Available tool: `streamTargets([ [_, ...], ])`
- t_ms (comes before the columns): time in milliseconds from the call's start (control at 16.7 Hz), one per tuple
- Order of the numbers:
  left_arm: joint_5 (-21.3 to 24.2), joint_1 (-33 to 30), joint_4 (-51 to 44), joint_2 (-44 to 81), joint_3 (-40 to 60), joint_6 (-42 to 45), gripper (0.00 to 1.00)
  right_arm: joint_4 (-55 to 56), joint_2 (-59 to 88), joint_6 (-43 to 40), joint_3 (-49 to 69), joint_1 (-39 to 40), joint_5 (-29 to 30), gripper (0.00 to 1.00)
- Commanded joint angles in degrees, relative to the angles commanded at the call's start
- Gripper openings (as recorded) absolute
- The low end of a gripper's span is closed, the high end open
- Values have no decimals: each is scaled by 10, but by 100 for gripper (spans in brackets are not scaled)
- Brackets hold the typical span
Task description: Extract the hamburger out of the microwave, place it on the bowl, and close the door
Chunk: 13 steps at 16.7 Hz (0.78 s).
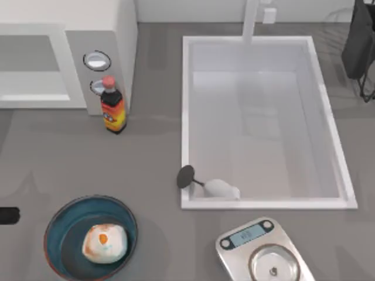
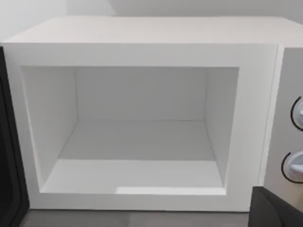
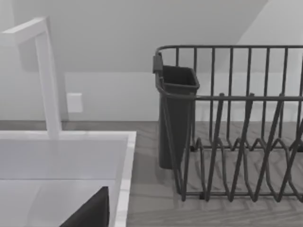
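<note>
The hamburger [image 1: 104, 243], cream-white with orange-brown patches, lies inside the blue bowl [image 1: 57, 234] near the table's front left. At the back left stands the white microwave [image 1: 120, 35], its grey dial panel [image 1: 82, 70] facing forward. In the left wrist view the microwave cavity [image 2: 137, 142] is open and bare, and a dark edge of the door [image 2: 8, 156] stands swung out beside it. A dark part of my left gripper [image 2: 274, 210] shows at that view's corner, in front of the microwave and holding nothing I can see. My right gripper [image 3: 90, 213] hangs idle by the sink's corner.
A sauce bottle [image 1: 112, 108] stands right before the microwave's dials. The white sink [image 1: 187, 117] fills the middle right, with a brush [image 1: 186, 175] and a white lump at its front corner. A silver scale [image 1: 263, 252] sits front right, a dish rack [image 3: 236, 132] back right.
</note>
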Motion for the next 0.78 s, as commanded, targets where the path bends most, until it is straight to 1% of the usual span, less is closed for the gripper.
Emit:
streamTargets([
  [120, -21, -21, -9, -2, 6, 0, 0, 0, 0, 0, 0, 0, 0, 100],
  [180, -41, -41, -16, -4, 12, 0, 0, 0, 0, 0, 0, 0, 0, 100],
  [420, -148, -148, -48, -12, 35, 0, 0, 0, 0, 0, 0, 0, 0, 100],
  [540, -187, -187, -60, -16, 45, 0, 0, 0, 0, 0, 0, 0, 0, 100],
  [660, -209, -209, -68, -18, 50, 0, 0, 0, 0, 0, 0, 0, 0, 100],
  [780, -211, -212, -69, -18, 51, 0, 0, 0, 0, 0, 0, 0, 0, 100],
])
